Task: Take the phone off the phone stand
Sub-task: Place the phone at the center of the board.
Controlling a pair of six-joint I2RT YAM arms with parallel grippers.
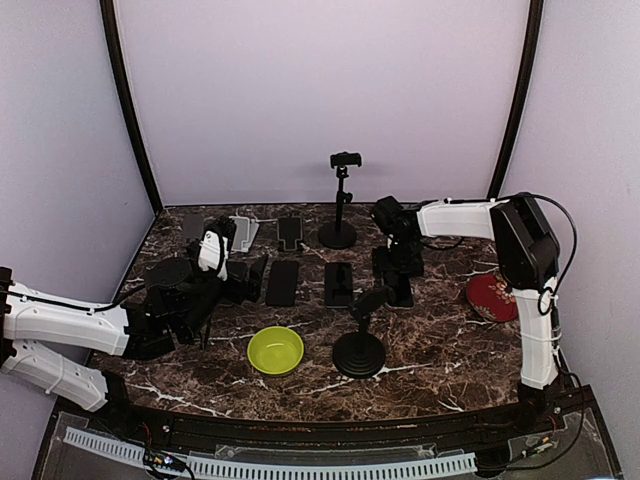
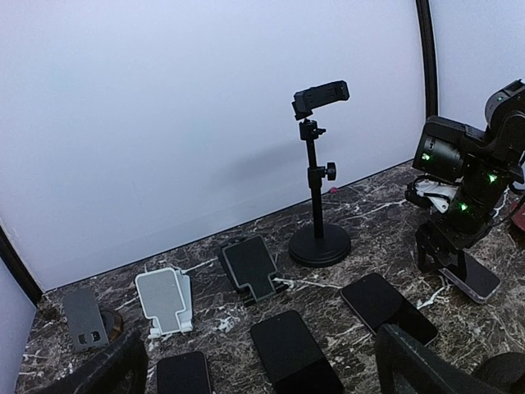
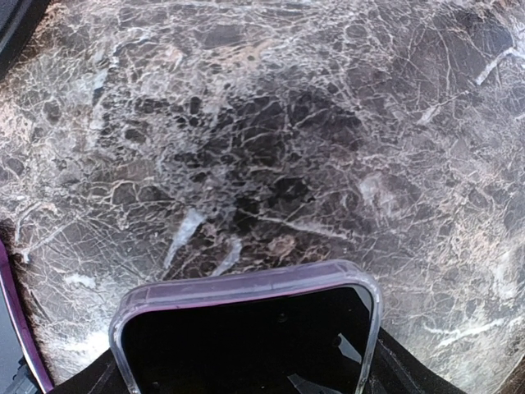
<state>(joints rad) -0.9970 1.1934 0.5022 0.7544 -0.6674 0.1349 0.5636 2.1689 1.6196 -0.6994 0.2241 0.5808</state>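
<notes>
My right gripper is shut on a black phone in a clear purple case, holding it low over the marble table; the phone also shows in the left wrist view. A short black phone stand stands in front of it with an empty clamp. A tall black stand at the back also has an empty clamp. My left gripper is open and empty at the left, its fingers spread wide over phones lying flat.
Two black phones lie flat mid-table. Small desk stands, one black and one white, sit at the back left. A green bowl is at the front and a red plate at the right.
</notes>
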